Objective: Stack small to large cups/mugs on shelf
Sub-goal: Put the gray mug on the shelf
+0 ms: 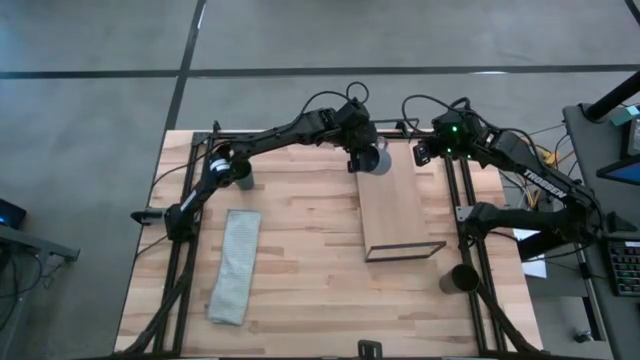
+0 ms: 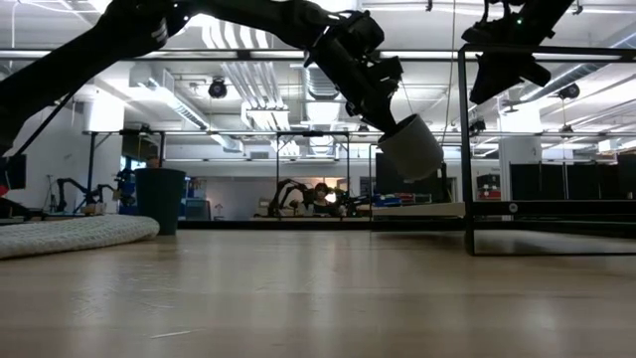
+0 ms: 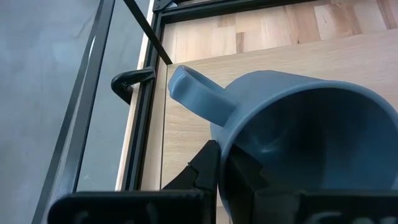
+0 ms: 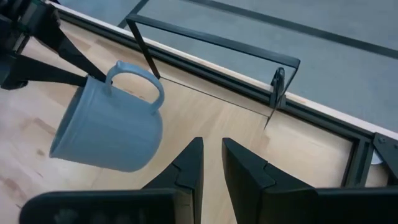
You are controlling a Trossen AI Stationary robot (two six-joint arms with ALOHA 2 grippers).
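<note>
Mug point(image 1: 377, 160) hangs tilted in my left gripper point(image 1: 362, 160), pinched tight by the rim, above the shelf's point(image 1: 395, 215) far end, ready to set down. Right gripper point(image 4: 211, 163) waits beside, nearly closed, empty. Green cup point(image 1: 243, 176), dark cup point(image 1: 463, 278) and cloth point(image 1: 234, 266) sit well apart on the worktop point(image 1: 300, 290); nothing blocks.

Mug aloft at the shelf's far end

The mug point(image 1: 377, 160) hangs tilted over the shelf point(image 1: 395, 205) at its 12 o'clock end; one cup point(image 1: 243, 176) stands at 9 o'clock, another cup point(image 1: 462, 279) at 4 o'clock, the cloth point(image 1: 235, 265) at 8 o'clock.
</note>
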